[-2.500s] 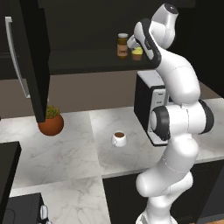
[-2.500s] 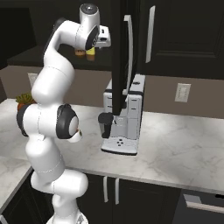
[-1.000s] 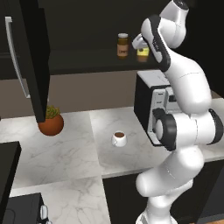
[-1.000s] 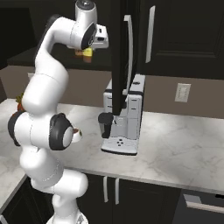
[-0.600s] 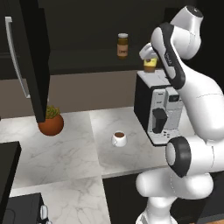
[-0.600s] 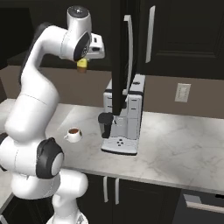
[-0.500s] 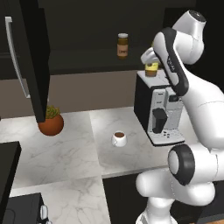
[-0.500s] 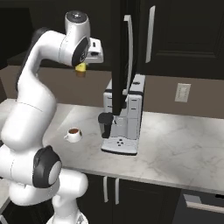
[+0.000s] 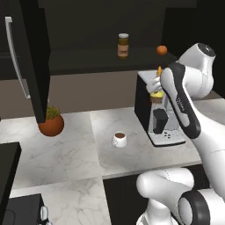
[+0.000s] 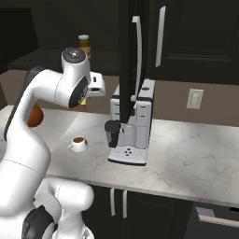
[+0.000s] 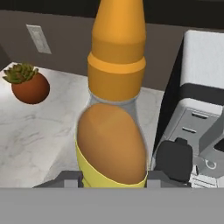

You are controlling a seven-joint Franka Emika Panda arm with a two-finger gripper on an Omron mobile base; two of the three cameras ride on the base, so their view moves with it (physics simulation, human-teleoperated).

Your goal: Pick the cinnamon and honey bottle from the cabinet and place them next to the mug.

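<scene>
My gripper (image 9: 154, 86) is shut on the honey bottle (image 9: 157, 90), an amber-yellow bottle with a pointed orange nozzle, held in the air in front of the coffee machine's top. In the hand view the honey bottle (image 11: 114, 109) stands between the two fingertips (image 11: 69, 177), nozzle pointing up the picture. The cinnamon (image 9: 123, 45), a brown jar with a pale lid, stands on the dark shelf of the cabinet (image 9: 88, 66); it is also the cinnamon (image 10: 84, 44) above the arm. The white mug (image 9: 119, 139) sits on the marble counter, left of and below the gripper; the mug (image 10: 78, 143) too.
A coffee machine (image 9: 159, 115) stands right of the mug. An orange plant pot (image 9: 51, 125) sits at the counter's left. The open cabinet door (image 9: 33, 57) with its silver handle hangs at the left. A small orange fruit (image 9: 161, 50) lies on the shelf.
The arm has drawn back from the cabinet shelf, carrying the honey bottle down and away to in front of the coffee machine. The cinnamon stays on the shelf.
</scene>
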